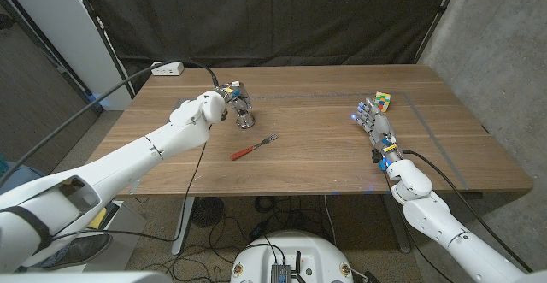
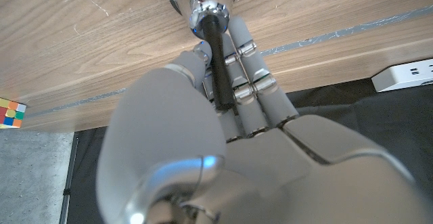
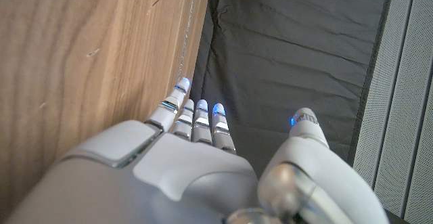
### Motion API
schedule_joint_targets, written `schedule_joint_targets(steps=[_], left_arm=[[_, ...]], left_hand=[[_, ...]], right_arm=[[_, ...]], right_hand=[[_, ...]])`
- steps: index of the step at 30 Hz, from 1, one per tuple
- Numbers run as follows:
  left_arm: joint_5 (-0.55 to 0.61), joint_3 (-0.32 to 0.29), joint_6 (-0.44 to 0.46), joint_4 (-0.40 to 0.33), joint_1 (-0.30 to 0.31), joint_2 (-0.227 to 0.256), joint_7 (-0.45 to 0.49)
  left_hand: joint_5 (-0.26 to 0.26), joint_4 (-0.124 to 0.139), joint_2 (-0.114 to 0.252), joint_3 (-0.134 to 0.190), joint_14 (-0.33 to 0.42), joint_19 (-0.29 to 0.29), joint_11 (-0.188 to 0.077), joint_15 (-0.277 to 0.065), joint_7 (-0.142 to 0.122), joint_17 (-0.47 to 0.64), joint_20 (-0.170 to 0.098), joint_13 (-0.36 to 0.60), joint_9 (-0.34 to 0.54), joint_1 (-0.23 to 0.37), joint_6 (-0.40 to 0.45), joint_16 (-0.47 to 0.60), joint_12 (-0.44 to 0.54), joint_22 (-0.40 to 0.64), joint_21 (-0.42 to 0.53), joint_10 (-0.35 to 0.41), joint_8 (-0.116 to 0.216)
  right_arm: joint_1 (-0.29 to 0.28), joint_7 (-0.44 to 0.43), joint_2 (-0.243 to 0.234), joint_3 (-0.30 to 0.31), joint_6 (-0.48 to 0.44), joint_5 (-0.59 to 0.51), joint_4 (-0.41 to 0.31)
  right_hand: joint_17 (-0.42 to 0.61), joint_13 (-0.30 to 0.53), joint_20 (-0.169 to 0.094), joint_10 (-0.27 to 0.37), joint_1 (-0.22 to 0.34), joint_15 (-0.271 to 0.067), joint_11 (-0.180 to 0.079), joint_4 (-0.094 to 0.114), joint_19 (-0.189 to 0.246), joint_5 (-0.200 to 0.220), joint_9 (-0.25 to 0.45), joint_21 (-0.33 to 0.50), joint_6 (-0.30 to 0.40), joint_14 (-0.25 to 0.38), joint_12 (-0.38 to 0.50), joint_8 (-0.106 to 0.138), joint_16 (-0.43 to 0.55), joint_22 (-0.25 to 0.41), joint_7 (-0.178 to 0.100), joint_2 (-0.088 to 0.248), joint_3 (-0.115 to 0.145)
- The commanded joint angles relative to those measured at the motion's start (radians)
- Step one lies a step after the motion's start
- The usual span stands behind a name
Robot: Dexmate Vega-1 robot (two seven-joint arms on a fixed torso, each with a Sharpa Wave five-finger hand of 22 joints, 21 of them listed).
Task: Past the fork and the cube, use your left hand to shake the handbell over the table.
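Left hand [image 1: 229, 95] gripping handbell [image 1: 244, 116] handle, bell on table [image 1: 325, 146], right hand [image 1: 373, 122] empty, fingers spread

Lab or test setup: black backdrop curtain [image 1: 282, 18], bare wooden table [image 1: 316, 159], power strip [image 1: 167, 68] at 11 o'clock, loose cables [image 1: 111, 91].

On the bench [image 1: 299, 159], the handbell [image 1: 244, 114] stands left of centre toward the far side, with the left robot hand [image 1: 224, 96] at its handle just behind and to its left. The fork [image 1: 254, 147] lies nearer the front edge, just right of the handbell. The cube [image 1: 382, 102] sits well apart on the right, with the right robot hand [image 1: 373, 122] just in front of it, and a power strip [image 1: 167, 68] lies at the far left corner.
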Motion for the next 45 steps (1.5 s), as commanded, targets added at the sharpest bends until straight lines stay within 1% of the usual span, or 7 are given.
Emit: schedule_joint_targets(steps=[1,12,20,29,34,40,45], left_arm=[[-0.006,0.008,0.001,0.004,-0.007,-0.003,-0.015],[0.002,0.027,-0.013,0.010,-0.030,0.010,-0.066],[0.024,0.039,-0.021,0.015,-0.040,0.012,-0.085],[0.048,0.044,-0.019,0.010,-0.042,0.014,-0.100],[0.055,0.025,-0.025,-0.006,-0.012,0.020,-0.054],[0.029,0.003,-0.050,-0.010,0.004,0.030,-0.057],[-0.002,-0.018,-0.080,-0.004,0.019,0.032,-0.046]], left_hand=[[0.008,-0.002,0.003,0.010,0.074,-0.015,0.007,-0.089,0.003,-0.004,0.000,-0.007,0.001,0.010,-0.019,-0.012,-0.013,0.003,-0.003,-0.012,-0.010],[0.012,0.021,-0.012,0.003,-0.024,-0.086,0.037,-0.048,0.012,-0.016,0.024,-0.046,-0.005,-0.036,-0.078,-0.046,-0.065,0.002,-0.022,-0.077,-0.048],[0.012,0.039,-0.018,-0.038,-0.184,-0.212,0.057,0.000,0.010,-0.006,0.049,-0.084,-0.012,-0.114,-0.166,-0.058,-0.101,0.003,-0.064,-0.201,-0.084],[0.016,0.048,-0.008,-0.063,-0.379,-0.365,0.086,0.071,0.013,-0.010,0.104,-0.114,-0.022,-0.177,-0.279,-0.064,-0.100,0.001,-0.130,-0.351,-0.096],[0.016,0.054,-0.005,-0.072,-0.450,-0.452,0.082,0.079,-0.007,-0.017,0.132,-0.127,-0.026,-0.210,-0.341,-0.064,-0.102,0.000,-0.171,-0.424,-0.100],[0.007,0.114,-0.002,-0.127,-0.613,-0.553,0.117,0.127,-0.010,-0.022,0.185,-0.165,-0.046,-0.363,-0.532,-0.062,-0.098,0.002,-0.236,-0.604,-0.105],[0.000,0.167,0.016,-0.157,-0.710,-0.628,0.154,0.165,0.021,-0.023,0.221,-0.192,-0.064,-0.477,-0.649,-0.059,-0.092,0.003,-0.287,-0.705,-0.102]], right_arm=[[0.004,0.006,0.007,-0.001,0.006,0.006,0.011],[0.007,0.008,0.006,-0.003,0.005,0.003,0.015],[0.006,0.006,0.007,-0.003,0.005,0.003,0.015],[0.003,0.002,0.005,-0.003,0.004,0.000,0.010],[0.004,0.000,0.004,-0.003,0.001,-0.001,0.007],[0.006,0.001,0.003,-0.005,-0.001,-0.003,0.006],[0.007,-0.001,0.005,-0.005,-0.005,0.000,0.004]], right_hand=[[0.005,0.005,0.004,0.010,0.002,0.001,0.004,-0.004,0.007,-0.001,0.004,-0.001,0.008,0.005,0.002,0.003,0.003,0.002,-0.002,0.007,-0.003],[0.005,0.005,0.004,0.009,0.002,0.001,0.004,-0.004,0.007,-0.001,0.004,-0.001,0.009,0.006,0.001,0.003,0.003,0.002,-0.004,0.008,-0.003],[0.005,0.005,0.004,0.010,0.002,0.003,0.003,-0.004,0.007,-0.001,0.004,-0.002,0.010,0.006,0.002,0.003,0.003,0.002,-0.004,0.008,-0.003],[0.005,0.005,0.005,0.012,0.003,0.002,0.004,-0.004,0.006,-0.001,0.004,-0.002,0.010,0.006,0.002,0.003,0.002,0.002,-0.005,0.009,-0.003],[0.005,0.005,0.005,0.012,0.003,0.002,0.003,-0.004,0.007,-0.001,0.004,-0.002,0.010,0.007,0.002,0.003,0.003,0.002,-0.005,0.009,-0.003],[0.006,0.005,0.006,0.012,0.003,0.002,0.003,-0.004,0.007,-0.001,0.004,-0.002,0.010,0.007,0.002,0.003,0.002,0.002,-0.005,0.009,-0.003],[0.006,0.005,0.005,0.013,0.003,0.002,0.004,-0.004,0.007,-0.001,0.004,-0.002,0.010,0.007,0.002,0.003,0.002,0.002,-0.006,0.009,-0.003]])
